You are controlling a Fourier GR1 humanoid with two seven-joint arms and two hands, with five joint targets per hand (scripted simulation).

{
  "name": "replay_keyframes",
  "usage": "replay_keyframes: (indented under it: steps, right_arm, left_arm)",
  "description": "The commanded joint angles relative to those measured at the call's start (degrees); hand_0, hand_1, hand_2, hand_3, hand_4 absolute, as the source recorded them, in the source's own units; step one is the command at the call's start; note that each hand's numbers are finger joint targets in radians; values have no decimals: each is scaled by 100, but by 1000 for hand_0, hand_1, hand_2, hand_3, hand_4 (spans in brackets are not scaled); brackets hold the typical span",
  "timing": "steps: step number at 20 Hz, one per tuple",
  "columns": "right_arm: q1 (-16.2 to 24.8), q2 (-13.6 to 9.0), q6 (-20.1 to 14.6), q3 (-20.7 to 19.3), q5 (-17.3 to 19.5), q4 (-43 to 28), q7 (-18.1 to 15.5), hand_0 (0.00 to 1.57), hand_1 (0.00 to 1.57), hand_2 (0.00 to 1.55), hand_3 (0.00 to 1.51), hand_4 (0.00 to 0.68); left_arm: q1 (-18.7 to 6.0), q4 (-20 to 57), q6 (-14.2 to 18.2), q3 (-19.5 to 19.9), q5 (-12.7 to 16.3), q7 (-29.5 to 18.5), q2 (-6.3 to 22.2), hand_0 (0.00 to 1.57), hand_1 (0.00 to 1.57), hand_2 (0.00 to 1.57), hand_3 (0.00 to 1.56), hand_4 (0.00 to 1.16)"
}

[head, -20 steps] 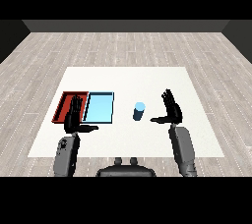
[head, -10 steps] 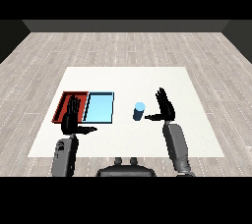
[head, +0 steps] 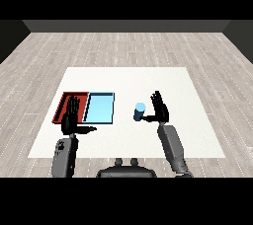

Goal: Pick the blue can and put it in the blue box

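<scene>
Head view, looking down and forward over the white table (head: 128,78). Wood-plank floor (head: 123,46) all round it.

Blue can (head: 140,112): upright on the table, right of the two trays, near the table's middle. Light top face, darker blue side. It stands apart from the light blue tray (head: 100,107), with bare table between them.

Right hand (head: 159,111): just right of the can, palm turned toward it, fingers straight and pointing up and away from the robot. Thumb reaches out leftward toward the can's lower side. Cannot tell whether the thumb tip touches it. Nothing is curled round the can; the hand is spread and holds nothing. Grey forearm runs down to the lower right.

Left hand (head: 70,119): over the near edge of the red tray (head: 65,104), covering part of it from this angle. Fingers straight and upright, thumb out to the right along the near side of the trays. Nothing held. Grey forearm drops to the lower left.

Trays: red on the left, light blue on the right, side by side and touching along their long edges, on the left half of the table. Nothing visible inside the light blue one.
</scene>
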Motion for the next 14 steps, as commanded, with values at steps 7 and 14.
replay_keyframes:
  steps: [7,14]
  right_arm:
    - [-131,17,-127,432,-449,1075,-775,0,0,0,0,0]
    - [-608,18,-399,570,-712,1627,-881,0,0,0,0,0]
  left_arm:
    - [-111,201,-117,20,129,-52,11,0,0,0,0,0]
    - [392,-500,124,-334,-188,166,-170,0,0,0,0,0]
